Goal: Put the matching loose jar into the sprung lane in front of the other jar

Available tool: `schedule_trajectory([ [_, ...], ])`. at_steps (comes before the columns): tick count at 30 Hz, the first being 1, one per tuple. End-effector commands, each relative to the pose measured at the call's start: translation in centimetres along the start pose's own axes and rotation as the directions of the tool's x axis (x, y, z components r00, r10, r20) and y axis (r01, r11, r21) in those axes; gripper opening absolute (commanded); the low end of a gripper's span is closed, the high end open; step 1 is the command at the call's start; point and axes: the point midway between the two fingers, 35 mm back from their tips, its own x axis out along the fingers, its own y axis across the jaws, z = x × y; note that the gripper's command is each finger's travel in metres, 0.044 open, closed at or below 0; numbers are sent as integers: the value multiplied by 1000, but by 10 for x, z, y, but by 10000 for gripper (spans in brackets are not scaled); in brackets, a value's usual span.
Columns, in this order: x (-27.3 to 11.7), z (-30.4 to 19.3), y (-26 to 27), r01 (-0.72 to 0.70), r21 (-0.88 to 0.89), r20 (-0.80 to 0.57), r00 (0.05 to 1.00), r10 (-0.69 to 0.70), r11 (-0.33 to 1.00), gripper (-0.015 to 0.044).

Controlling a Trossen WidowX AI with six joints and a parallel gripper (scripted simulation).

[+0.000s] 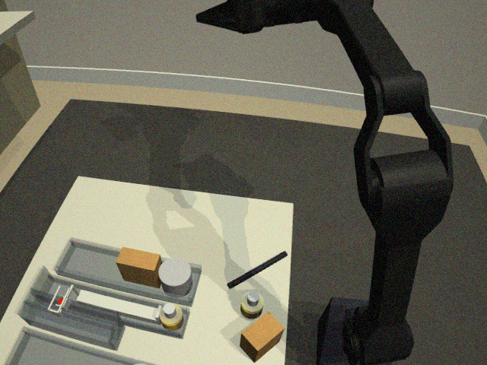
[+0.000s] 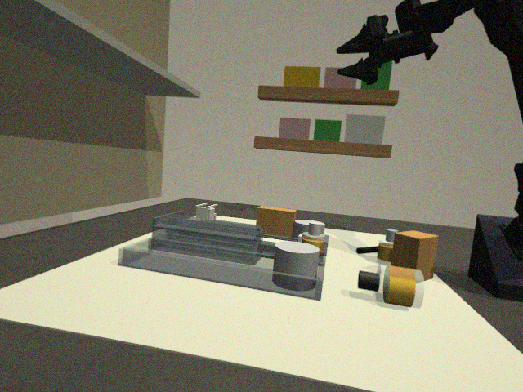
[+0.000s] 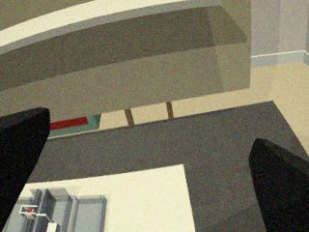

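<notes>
My gripper is open and empty, high above the table. A jar with a yellow-amber body and grey cap stands upright at the front end of the sprung lane, by the low front stop. The white pusher plate is behind it, at the end of a white strip. A loose jar with the same grey cap stands upright on the white mat. Another loose amber jar with a black cap lies on its side; it is not visible in the top view.
An orange box stands close beside the upright loose jar. A black rod lies near that jar. Neighbouring lanes hold another orange box and grey cylinders. A grey shelf overhangs at the left.
</notes>
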Motion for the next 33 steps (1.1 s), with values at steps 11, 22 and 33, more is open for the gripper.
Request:
schedule_trajectory([
  [11,64,-119,41,305,437,-324,931,-168,846,440],
  [22,48,-291,105,784,469,-756,595,-275,406,440],
  [33,-14,-382,140,964,240,-922,263,-285,113,440],
])
